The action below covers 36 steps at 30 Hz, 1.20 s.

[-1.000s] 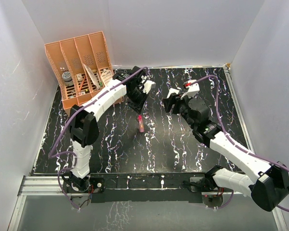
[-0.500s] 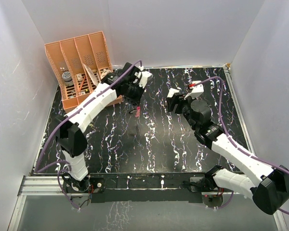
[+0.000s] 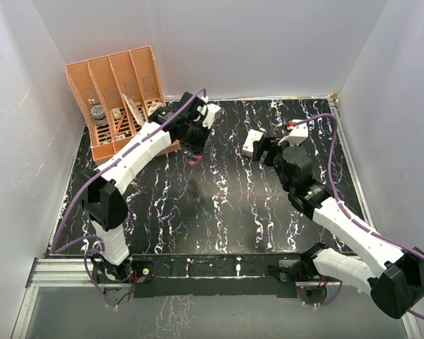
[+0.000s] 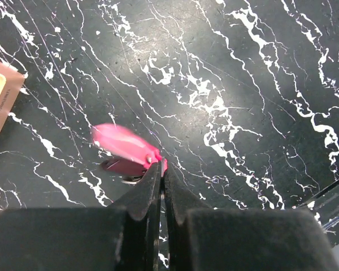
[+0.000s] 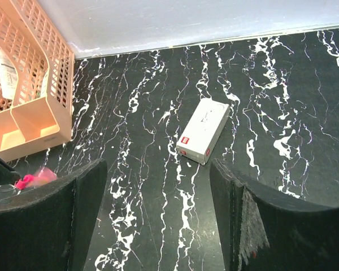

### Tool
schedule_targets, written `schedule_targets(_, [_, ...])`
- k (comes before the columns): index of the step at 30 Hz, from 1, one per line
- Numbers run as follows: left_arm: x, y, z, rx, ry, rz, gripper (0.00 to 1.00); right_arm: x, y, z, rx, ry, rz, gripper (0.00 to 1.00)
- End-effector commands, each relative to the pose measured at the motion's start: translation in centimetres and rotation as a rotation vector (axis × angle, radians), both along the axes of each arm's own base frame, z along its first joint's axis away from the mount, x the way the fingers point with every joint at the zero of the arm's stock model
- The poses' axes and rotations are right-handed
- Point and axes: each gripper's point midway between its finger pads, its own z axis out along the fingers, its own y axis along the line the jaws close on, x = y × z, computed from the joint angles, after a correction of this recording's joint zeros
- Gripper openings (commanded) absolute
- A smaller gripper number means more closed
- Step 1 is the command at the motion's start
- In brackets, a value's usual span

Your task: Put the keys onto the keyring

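My left gripper point(image 4: 162, 167) is shut on one end of the bright pink keyring tag point(image 4: 124, 143), which hangs blurred well above the black marbled table. A bit of metal ring point(image 4: 132, 179) shows under the tag. In the top view the tag point(image 3: 194, 160) hangs below the left gripper point(image 3: 193, 148), near the orange organizer. The tag also shows at the left edge of the right wrist view point(image 5: 37, 178). My right gripper point(image 5: 158, 226) is open and empty, raised over the table just right of a white box point(image 3: 253, 143). I see no keys in any view.
An orange mesh file organizer point(image 3: 120, 99) with small items stands at the back left; its corner shows in the right wrist view point(image 5: 28, 107). The white box with a red mark point(image 5: 203, 130) lies at the back centre. White walls close in the table point(image 3: 219, 219).
My left gripper lifted the pink tag higher above the table. My right gripper drew back to the right, uncovering the white box.
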Motion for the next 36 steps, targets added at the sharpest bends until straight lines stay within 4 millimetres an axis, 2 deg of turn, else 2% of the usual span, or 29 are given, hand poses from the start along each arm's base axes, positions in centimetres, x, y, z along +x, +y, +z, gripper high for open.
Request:
schedule_targets(1, [-0.6,-1.4,2.4,-0.118,-0.003,-0.05,0.0,0.3,-0.4,3.4,0.056,-0.077,-0.028,0.72])
schedule_targets(2, [-1.7,-3.3,3.3,-0.233,0.029,-0.127,0.0,0.3,-0.4,3.4,0.053,-0.077,-0.028,0.72])
schedule_targets(4, [-3.3,-5.5,4.9,-0.378,0.061,-0.226,0.0,0.3,-0.5,3.5,0.052,-0.081,-0.027,0.72])
schedule_targets(7, [-4.8,-6.9,6.1,-0.482,0.094,-0.311,0.0,0.3,-0.8,3.5,0.049,-0.084,-0.041,0.75])
schedule_targets(8, [-4.5,-6.6,5.8,-0.465,0.088,-0.288,0.0,0.3,-0.9,3.5,0.048,-0.085,-0.045,0.75])
schedule_targets(10, [-2.5,-4.5,4.0,-0.323,0.046,-0.166,0.0,0.2,-1.1,3.6,0.051,-0.086,-0.048,0.76])
schedule_targets(13, [0.5,0.2,1.0,-0.05,-0.021,0.043,0.0,0.3,-1.0,3.5,0.052,-0.082,-0.047,0.78])
schedule_targets(15, [0.6,1.3,0.5,0.008,-0.027,0.079,0.0,0.3,-1.0,3.4,0.053,-0.08,-0.046,0.79])
schedule_targets(17, [-0.1,-0.1,1.2,-0.1,-0.007,0.014,0.0,0.4,-0.9,3.3,0.054,-0.079,-0.044,0.81])
schedule_targets(19, [-2.3,-3.3,3.3,-0.369,0.064,-0.142,0.0,0.4,-0.9,3.2,0.053,-0.076,-0.044,0.83])
schedule_targets(22, [-3.0,-4.6,5.6,-0.534,0.062,-0.215,0.0,0.4,-1.1,3.3,0.052,-0.076,-0.049,0.93])
schedule_targets(24, [-1.7,-3.4,4.7,-0.453,0.033,-0.14,0.0,0.4,-1.4,3.3,0.05,-0.074,-0.062,0.98])
schedule_targets(27, [0.0,-1.0,3.0,-0.294,-0.011,-0.021,0.0,0.4,-2.0,3.1,0.054,-0.067,-0.097,0.98])
schedule_targets(28, [0.2,-0.1,2.5,-0.256,-0.027,0.005,0.0,0.6,-3.0,2.4,0.054,-0.039,-0.164,0.98])
schedule_targets(33, [-0.2,-1.0,2.3,-0.308,-0.011,-0.021,0.0,1.5,-4.1,0.8,0.033,0.041,-0.259,0.98])
schedule_targets(36, [-0.5,-1.9,2.1,-0.329,0.01,-0.04,0.0,1.7,-4.5,0.6,0.052,0.05,-0.287,0.98])
